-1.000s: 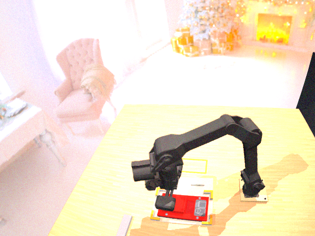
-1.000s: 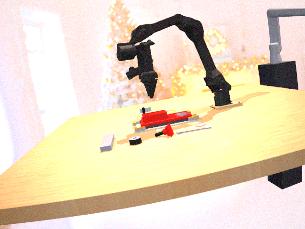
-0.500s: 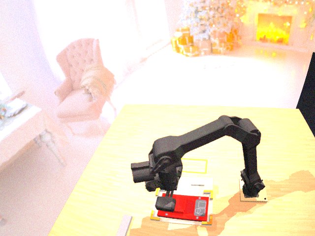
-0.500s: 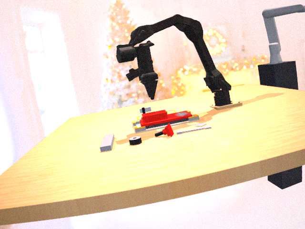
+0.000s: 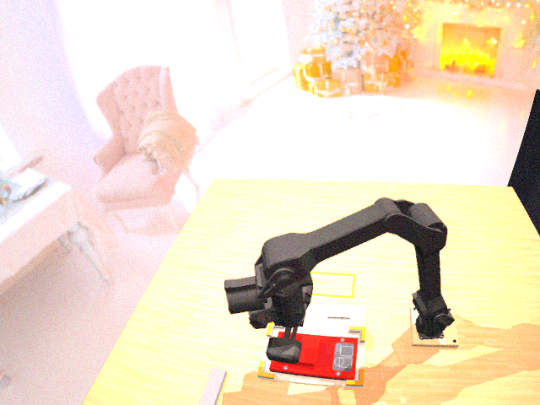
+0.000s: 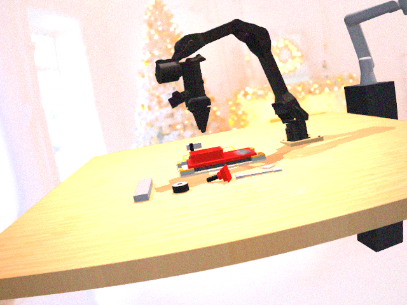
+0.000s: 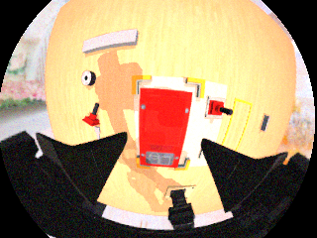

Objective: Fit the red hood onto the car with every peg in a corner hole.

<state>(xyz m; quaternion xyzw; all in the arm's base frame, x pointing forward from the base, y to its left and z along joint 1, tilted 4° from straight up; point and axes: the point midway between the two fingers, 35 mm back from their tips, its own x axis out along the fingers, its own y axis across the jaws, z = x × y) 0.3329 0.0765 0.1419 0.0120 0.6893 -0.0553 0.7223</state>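
Observation:
The red hood [image 5: 322, 348] [image 6: 206, 154] [image 7: 163, 124] sits on the car in the jig [image 5: 265, 375] [image 7: 195, 80], between its yellow corner brackets. It looks level, with small grey round spots showing at its corners. The dark chassis [image 6: 215, 164] shows as a strip beneath it. The engine block cannot be made out, and whether every peg is fully through its hole is too small to tell. My gripper [image 6: 203, 130] [image 7: 164, 139] is open and empty, pointing down above the hood with a visible gap. In the top view it covers part of the hood.
A grey bar [image 5: 213, 386] [image 6: 143, 190] [image 7: 110, 42], a black wheel [image 6: 180, 187] [image 7: 88, 78], a red piece with a black stem [image 6: 226, 173] [image 7: 91, 120] and a thin rod [image 6: 257, 173] lie beside the jig. Another red piece [image 7: 215, 107] stands on its other side, near a yellow outline [image 5: 353, 285].

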